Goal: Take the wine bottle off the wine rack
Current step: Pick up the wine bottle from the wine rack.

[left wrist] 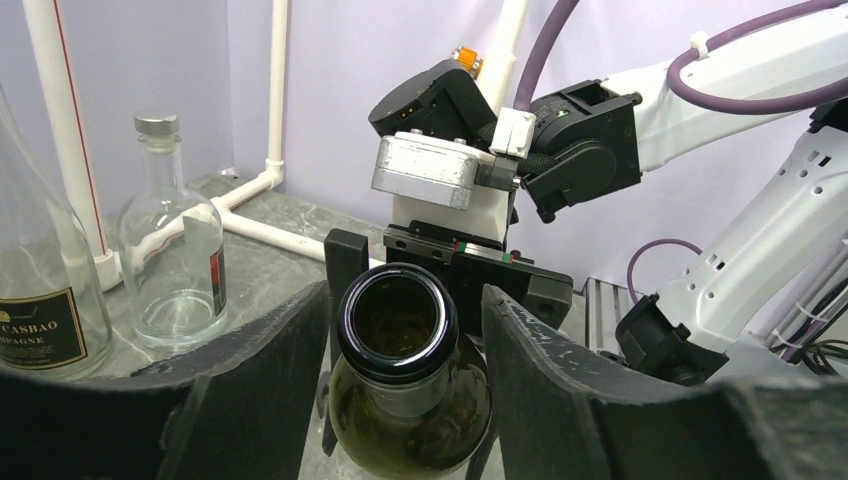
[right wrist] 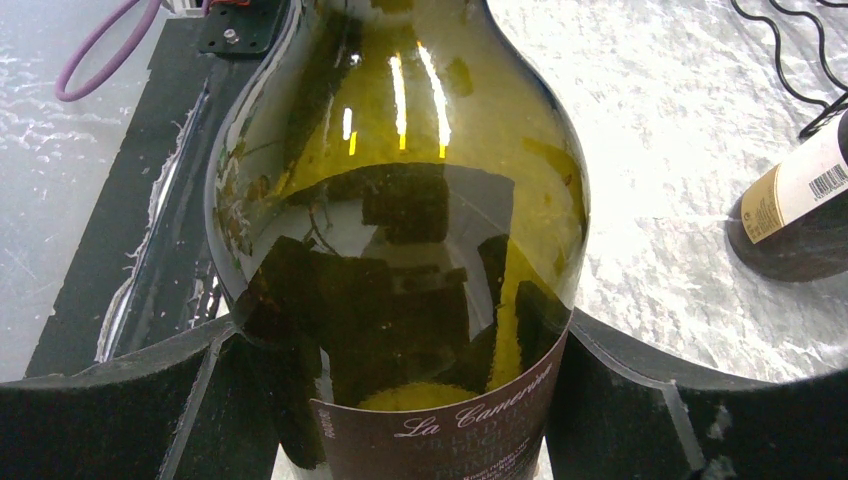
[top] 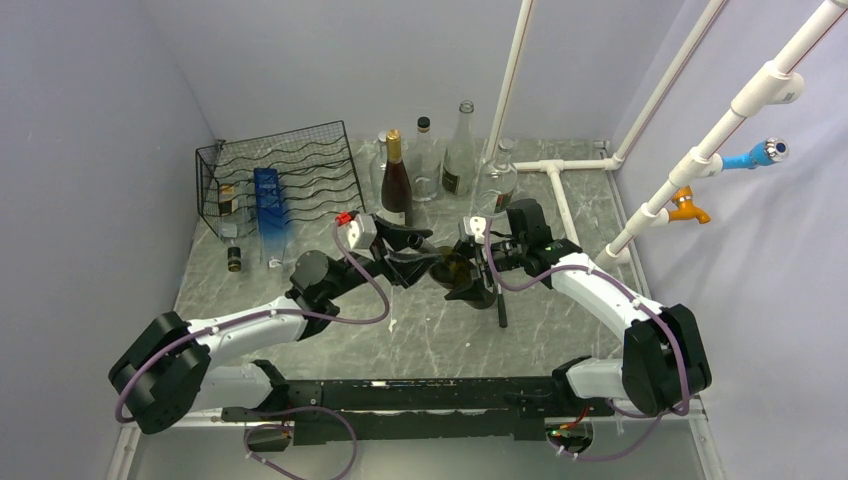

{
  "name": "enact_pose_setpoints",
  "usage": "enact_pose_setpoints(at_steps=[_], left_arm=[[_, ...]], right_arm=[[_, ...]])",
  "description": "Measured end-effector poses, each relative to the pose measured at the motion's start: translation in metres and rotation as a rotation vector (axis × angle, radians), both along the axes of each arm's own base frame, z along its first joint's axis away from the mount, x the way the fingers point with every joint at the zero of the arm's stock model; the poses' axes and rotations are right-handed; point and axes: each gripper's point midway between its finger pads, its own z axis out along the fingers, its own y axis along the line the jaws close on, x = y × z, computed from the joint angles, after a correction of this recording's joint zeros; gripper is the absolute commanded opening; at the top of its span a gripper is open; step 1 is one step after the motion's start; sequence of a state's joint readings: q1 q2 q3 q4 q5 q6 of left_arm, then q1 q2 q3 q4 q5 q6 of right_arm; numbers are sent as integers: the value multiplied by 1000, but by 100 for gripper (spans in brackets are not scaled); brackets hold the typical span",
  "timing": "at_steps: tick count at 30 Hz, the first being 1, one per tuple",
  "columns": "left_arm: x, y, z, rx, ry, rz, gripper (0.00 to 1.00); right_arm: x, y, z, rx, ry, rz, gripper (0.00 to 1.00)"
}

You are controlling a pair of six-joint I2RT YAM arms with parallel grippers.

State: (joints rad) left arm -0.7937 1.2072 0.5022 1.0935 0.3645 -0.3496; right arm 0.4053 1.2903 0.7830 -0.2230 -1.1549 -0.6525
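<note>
White arms, black joints, purple cables

We look down from above and behind the arm bases over the whole table. Our left wrist camera faces the wine bottle mouth-on, very near; our right wrist camera looks along its body, closer still. All three views share that bottle.

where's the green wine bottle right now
Top view: the green wine bottle is mid-table, right of the wine rack, held in the right gripper, the left gripper open around its neck.
</note>
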Motion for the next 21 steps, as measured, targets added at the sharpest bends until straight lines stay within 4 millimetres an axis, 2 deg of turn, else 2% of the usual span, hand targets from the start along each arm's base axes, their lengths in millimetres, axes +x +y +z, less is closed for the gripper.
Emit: enact_pose_setpoints(at_steps=[13, 21], left_arm=[[0, -4, 1, 2, 8, -20, 56], [-1, -6, 0, 7, 8, -30, 49]], right_arm=[[0, 0, 0, 0, 2, -2, 0], [1, 0, 0, 0, 3, -3, 0]])
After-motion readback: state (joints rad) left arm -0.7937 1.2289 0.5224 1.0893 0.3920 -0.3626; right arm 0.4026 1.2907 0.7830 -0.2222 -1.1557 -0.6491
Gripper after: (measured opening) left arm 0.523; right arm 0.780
